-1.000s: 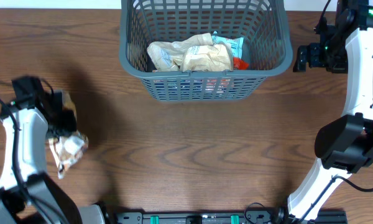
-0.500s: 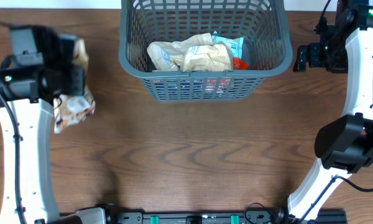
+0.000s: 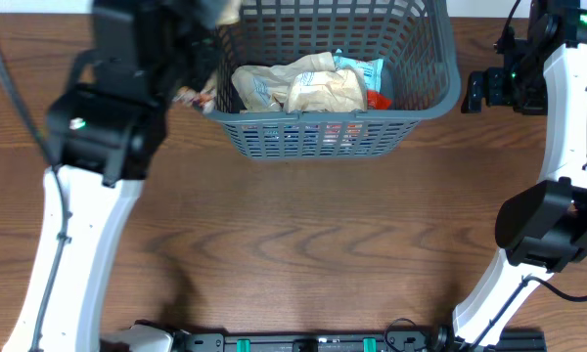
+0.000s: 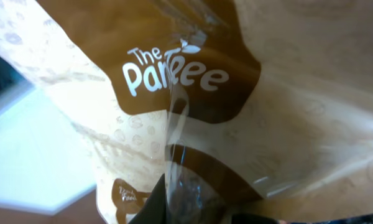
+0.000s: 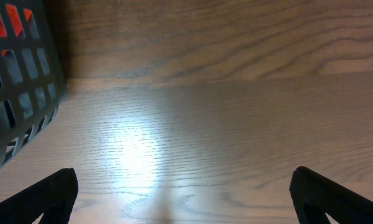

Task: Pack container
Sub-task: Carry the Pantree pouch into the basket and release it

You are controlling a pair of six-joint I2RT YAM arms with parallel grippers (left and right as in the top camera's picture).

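The container [image 3: 323, 117], a dark grey lattice basket, stands at the back middle of the table. Inside lie cream snack packets [image 3: 298, 86], a blue one [image 3: 362, 70] and a red one [image 3: 375, 98]. My left gripper [image 3: 201, 68] is raised over the basket's left rim, shut on a brown and cream snack packet [image 3: 223, 12]. In the left wrist view this packet [image 4: 174, 81] fills the picture above my gripper [image 4: 199, 218]. My right gripper [image 3: 474, 90] hangs open and empty just right of the basket. In its wrist view the gripper [image 5: 186, 199] is above bare wood, with the container's wall [image 5: 18, 93] at left.
The wooden table [image 3: 303, 235] stretches in front of the basket. My left arm [image 3: 103, 137] rises tall over the table's left side. My right arm's base [image 3: 398, 341] stands at the front edge, right of the middle.
My left arm has lifted the brown and cream packet off the left of the table and swung it up and right to the basket's left rim. The right arm has not moved.
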